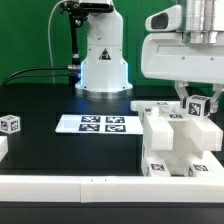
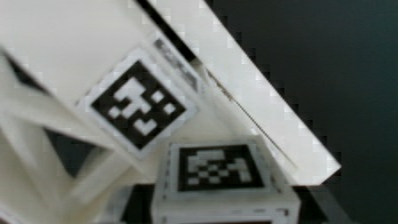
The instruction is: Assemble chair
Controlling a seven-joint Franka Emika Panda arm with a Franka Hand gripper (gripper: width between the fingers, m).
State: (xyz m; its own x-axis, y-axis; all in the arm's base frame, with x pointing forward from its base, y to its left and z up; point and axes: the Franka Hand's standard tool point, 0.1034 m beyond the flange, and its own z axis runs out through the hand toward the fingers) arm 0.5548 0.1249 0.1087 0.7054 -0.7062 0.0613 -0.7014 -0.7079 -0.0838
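Surroundings first: marker board (image 1: 97, 124) lies flat on the dark surface (image 1: 40, 95), with the white robot base (image 1: 103, 60) behind it and a lone tagged cube (image 1: 10, 124) toward the exterior view's left. Chair (image 1: 172, 140) — a cluster of chunky white blocks — sits at the exterior view's right, just behind a white front rail (image 1: 60, 185). Arm hangs vertically over it, fingers (image 1: 195, 101) pointing down and straddling a tagged block (image 1: 197, 108); whether they clamp it cannot be told.
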